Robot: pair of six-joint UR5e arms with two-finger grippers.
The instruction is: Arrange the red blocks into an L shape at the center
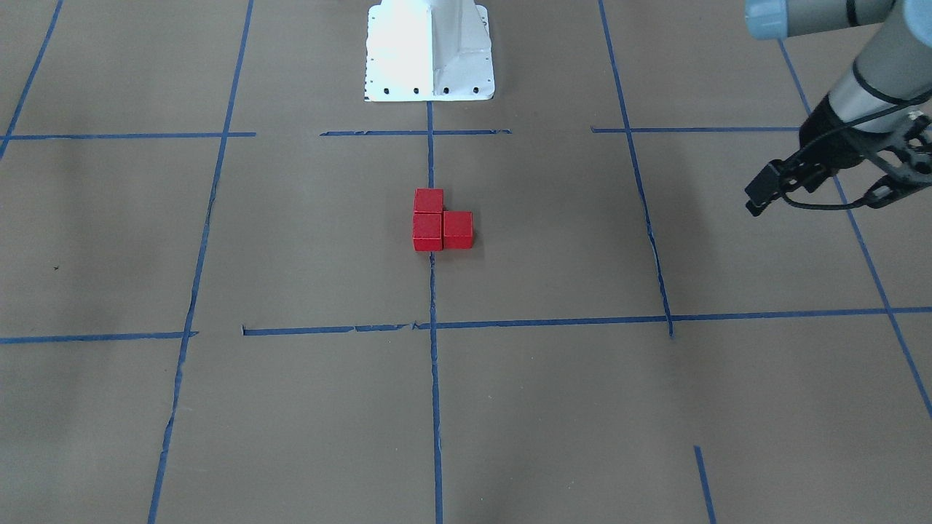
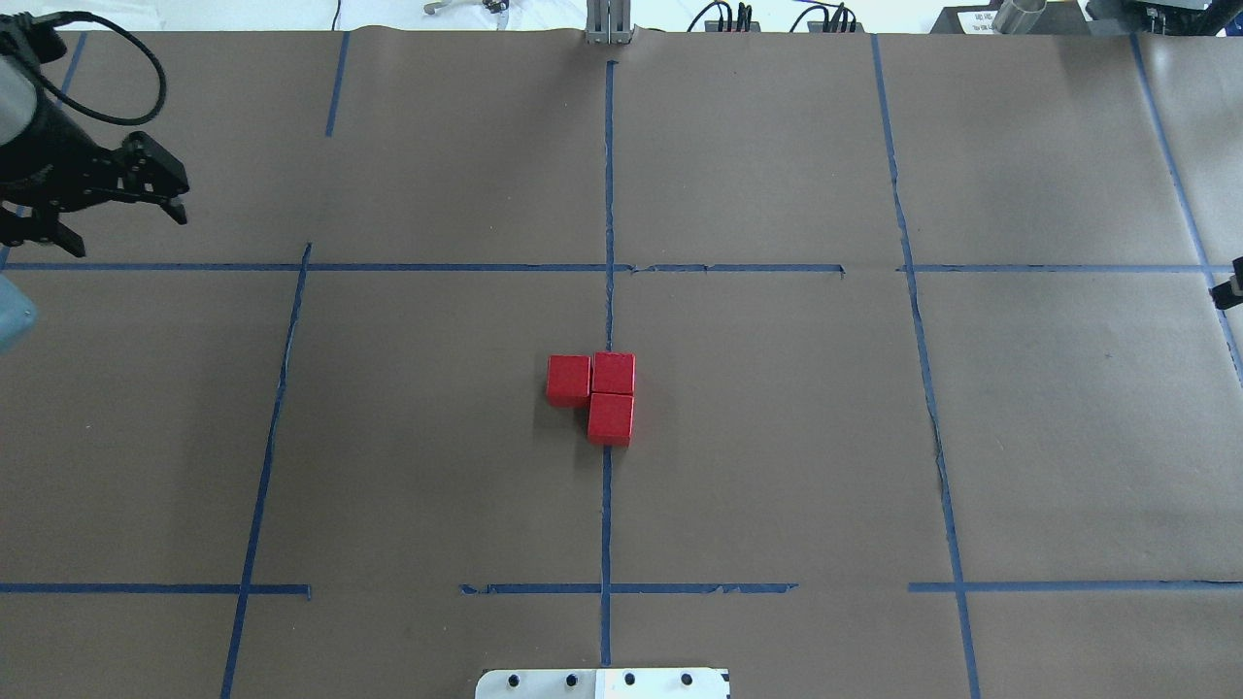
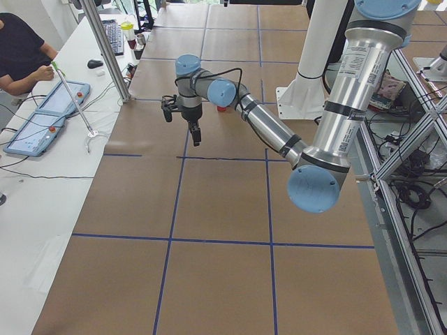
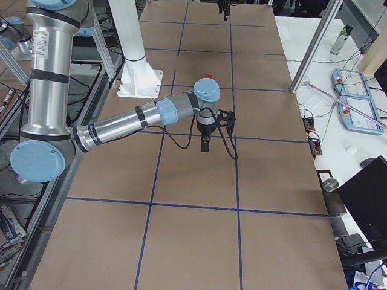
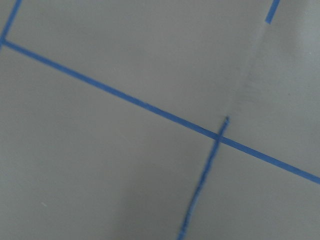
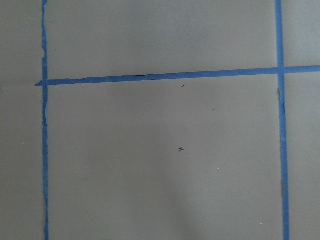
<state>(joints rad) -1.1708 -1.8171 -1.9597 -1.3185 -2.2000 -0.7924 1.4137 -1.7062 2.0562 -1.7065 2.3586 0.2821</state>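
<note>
Three red blocks [image 1: 441,222] lie touching in an L at the table's middle, by the centre tape line. In the overhead view [image 2: 598,396] two sit side by side and the third sits nearer the robot under the right one. My left gripper [image 2: 124,229] hovers far off at the table's left far side, jaws spread and empty; it also shows in the front view [image 1: 901,171]. My right gripper [image 4: 213,132] hangs over bare paper on the right side; only a sliver reaches the overhead view [image 2: 1229,286], but its jaws are open and empty. Both wrist views show only paper and tape.
The white robot base [image 1: 429,51] stands behind the blocks. Blue tape lines [image 2: 608,194] grid the brown paper. An operator [image 3: 21,59] sits at a side bench with tablets [image 3: 49,115] beyond the left end.
</note>
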